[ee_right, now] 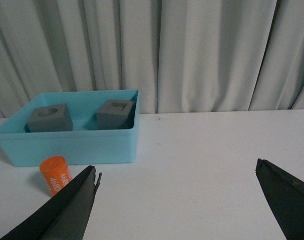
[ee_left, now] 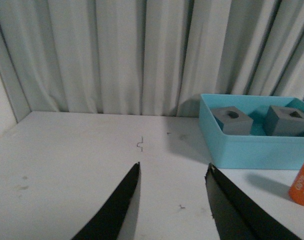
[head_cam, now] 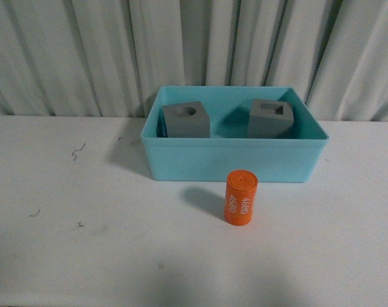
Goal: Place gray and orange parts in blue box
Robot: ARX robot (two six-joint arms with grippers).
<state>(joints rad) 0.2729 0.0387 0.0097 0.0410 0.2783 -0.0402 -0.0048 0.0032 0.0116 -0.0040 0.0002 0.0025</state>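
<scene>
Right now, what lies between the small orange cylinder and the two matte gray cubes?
The near wall of the light blue plastic bin, seen in the front view: orange cylinder outside, round-hole gray cube and rectangular-hole gray cube inside.

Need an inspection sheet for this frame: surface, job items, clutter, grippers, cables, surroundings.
Surface: white table, with a few small dark marks on its left part in the front view.
Job's things: gray cube with round hole and gray cube with rectangular hole both lie inside the blue box; orange cylinder stands upright on the table in front of the box, outside it.
Clutter: nothing seen.
Grippers: left gripper open, empty; right gripper open wide, empty.
Cables: nothing seen.
Surroundings: pale pleated curtain behind the table.
</scene>
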